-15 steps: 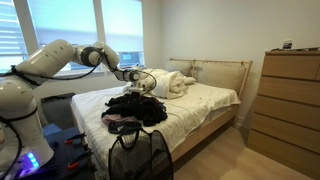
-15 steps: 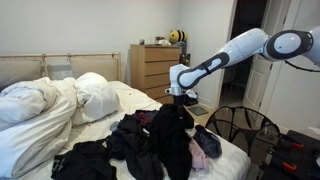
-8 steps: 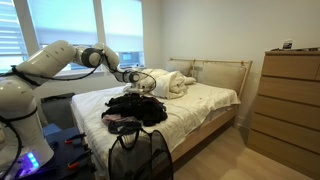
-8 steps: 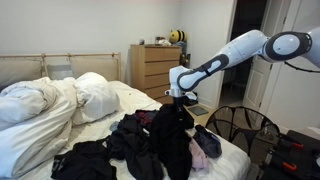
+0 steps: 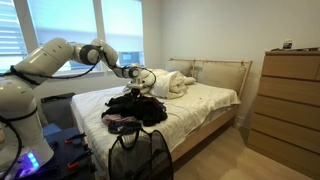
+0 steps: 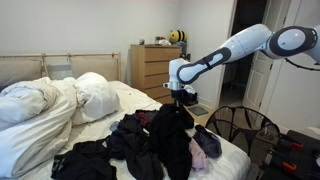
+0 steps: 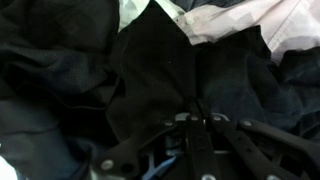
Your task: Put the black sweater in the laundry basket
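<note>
No writing, label, brand or number can be read in any view. The small items (image 5: 287, 45) on top of the light wooden chest of drawers (image 5: 290, 100) are too small and blurred to show any print.

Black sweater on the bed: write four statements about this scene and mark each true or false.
1. The end effector grips the black sweater, which rises in a peak. True.
2. The black sweater lies inside the laundry basket. False: it hangs over the bed.
3. A white duvet is bunched at the head of the bed. True.
4. The top of the dresser is bare. False: a yellow object sits on it.
</note>
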